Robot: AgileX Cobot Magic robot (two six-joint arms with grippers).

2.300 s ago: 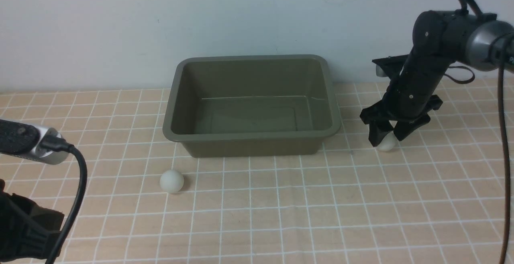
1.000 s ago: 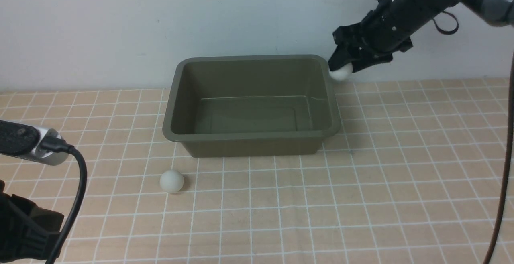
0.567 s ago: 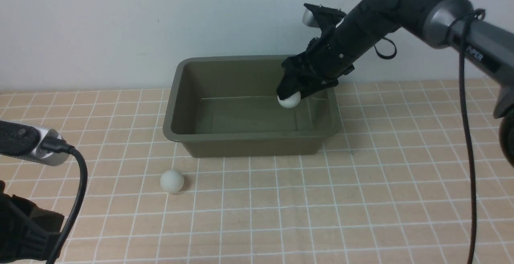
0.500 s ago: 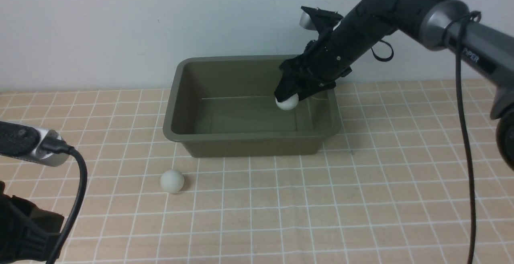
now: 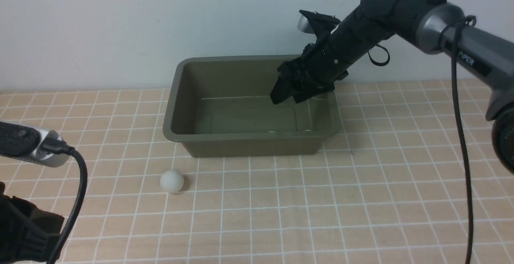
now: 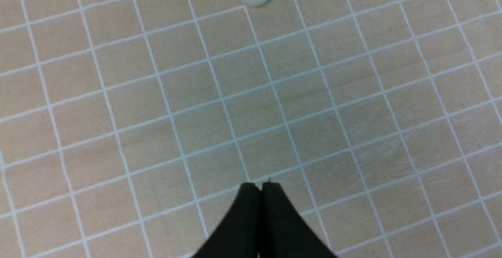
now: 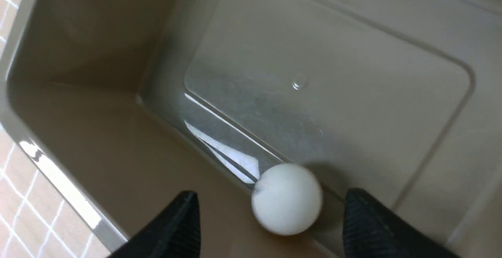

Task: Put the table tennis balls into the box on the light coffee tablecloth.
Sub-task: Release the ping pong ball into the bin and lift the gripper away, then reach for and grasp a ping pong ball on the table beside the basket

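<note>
Over the green box [image 5: 249,136], right gripper [image 5: 286,96] is gaping, table tennis ball [image 7: 287,199] lying loose inside.
Straight lift is looking wisest; left gripper [image 6: 261,187] is resting pinched together.

Two table tennis balls [image 5: 172,181] [image 7: 287,199], one box [image 5: 249,137], one light coffee tablecloth [image 5: 321,216], two end effectors [image 6: 261,186] [image 5: 287,99].

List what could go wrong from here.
1. The right gripper hangs open over the right end of the box, near its rim. Pulling out sideways could clip the rim and shove the box.
2. The ball inside looks blurred, perhaps rolling, though the walls should contain it.
3. The other ball lies loose on the cloth, and the left gripper is shut. A closed approach could knock it away.
</note>
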